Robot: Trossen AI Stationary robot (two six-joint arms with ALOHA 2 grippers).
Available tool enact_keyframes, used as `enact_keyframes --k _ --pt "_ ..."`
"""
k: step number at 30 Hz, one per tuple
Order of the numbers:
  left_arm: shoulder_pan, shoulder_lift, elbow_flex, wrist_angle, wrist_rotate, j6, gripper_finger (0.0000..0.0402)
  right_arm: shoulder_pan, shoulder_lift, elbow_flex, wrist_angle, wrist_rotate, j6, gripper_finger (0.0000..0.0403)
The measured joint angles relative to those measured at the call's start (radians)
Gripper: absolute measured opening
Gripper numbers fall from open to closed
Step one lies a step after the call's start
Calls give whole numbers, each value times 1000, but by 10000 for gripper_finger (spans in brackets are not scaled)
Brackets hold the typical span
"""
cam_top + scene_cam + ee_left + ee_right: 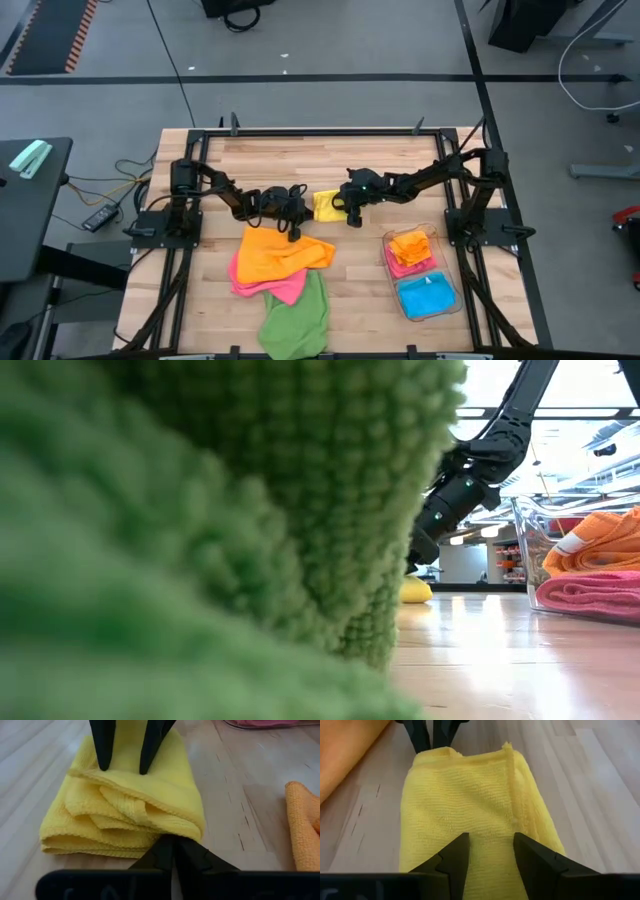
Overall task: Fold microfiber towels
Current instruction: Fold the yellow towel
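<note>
A yellow microfiber towel [326, 205], folded into a thick pad, lies flat on the wooden table's middle. My left gripper [172, 842] is at the pad's left end, shut. My right gripper [490, 852] stands open over the pad's right end, one finger on either side of its midline. An orange towel [280, 255] lies spread on a pink one [272, 287], with a green one [297, 318] at the near edge. The green towel [200, 510] blocks most of the low view. My left gripper pinches the lower folded edge [165, 836] at the yellow pad's left end between its fingertips. It comes slanting down from the table's left. How many layers it has does not show. The pad stays flat on the table. My right gripper's two spread fingertips [103, 766] meet the pad's top layer [122, 777] near its right end. They slant down from the table's right. The cloth under them lies smooth and shows no dent.
A clear plastic bin [446, 300] at the near right holds folded orange, pink and blue towels. Bare wood lies along the far side of the table and between the yellow pad and the bin.
</note>
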Motion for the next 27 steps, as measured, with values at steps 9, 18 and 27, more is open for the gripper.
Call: enact_keyframes --k 9,18,27 --pt "0 -97 -5 -142 -5 65 14 1 0 0 -15 47 65 161" --pt "1 -312 -3 -440 -2 145 24 4 0 0 -23 67 57 161" --pt "19 -305 50 -306 -70 -69 53 13 0 3 -6 79 49 161"
